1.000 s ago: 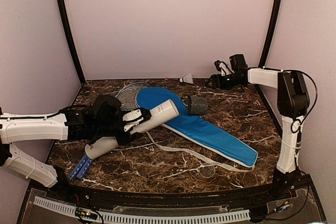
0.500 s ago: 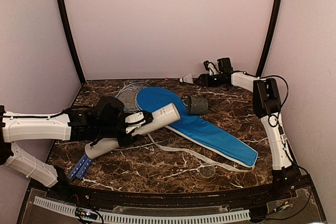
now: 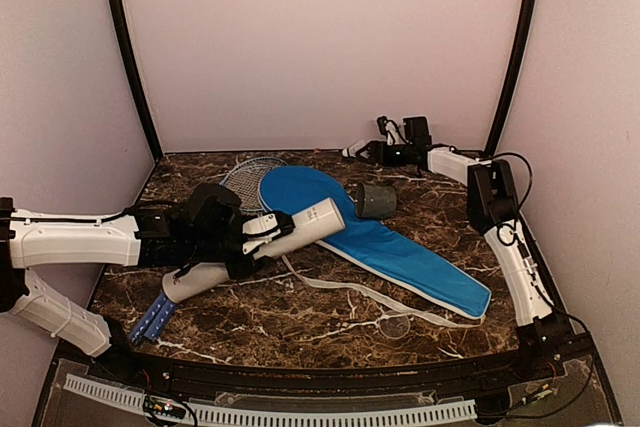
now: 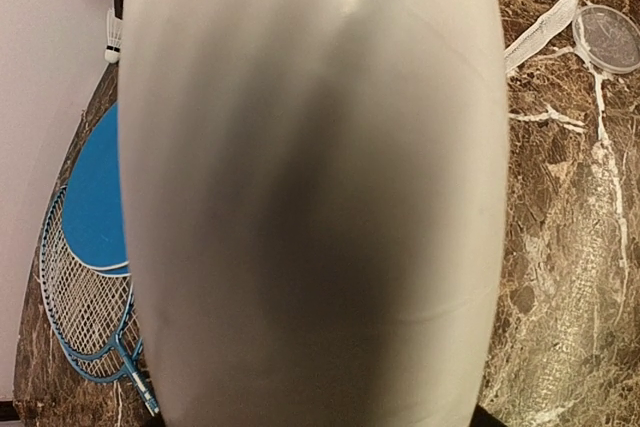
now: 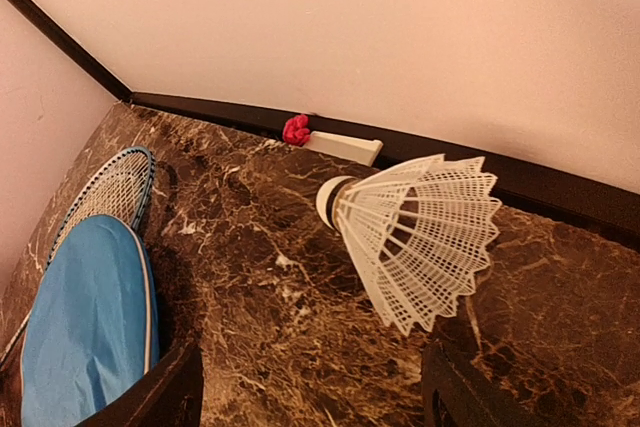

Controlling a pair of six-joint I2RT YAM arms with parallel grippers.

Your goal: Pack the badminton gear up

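The main change is on the right side. The right arm is now stretched much farther than a second ago, from the right edge toward the far edge of the tabletop (image 3: 300, 307). The right hand (image 3: 372, 152) is now just beside the shuttlecock (image 3: 350, 150), which lies close to the back wall. In the right wrist view its fingers (image 5: 165, 392) stand wide apart and hold nothing. The shuttlecock lies on its side ahead of them, and they do not touch it yet. We judge that the pick of this shuttlecock is the step in hand, and that only the last approach and the closing remain.

On the left side almost nothing changes. The left hand (image 3: 262, 230) stays closed around the middle of the white tube (image 3: 300, 224) and holds it slanted near the left edge, with the open end toward the blue bag (image 3: 400, 247). The dark cap (image 3: 372, 201) lies off the tube and touches the bag. The rackets (image 3: 243, 177) are still outside the bag: their heads show from under its round end, and their handles reach toward the near left corner. So we think the packing is far from finished. We see only this one shuttlecock, and we cannot see inside the tube.

We find no brand, label or writing that can be read.
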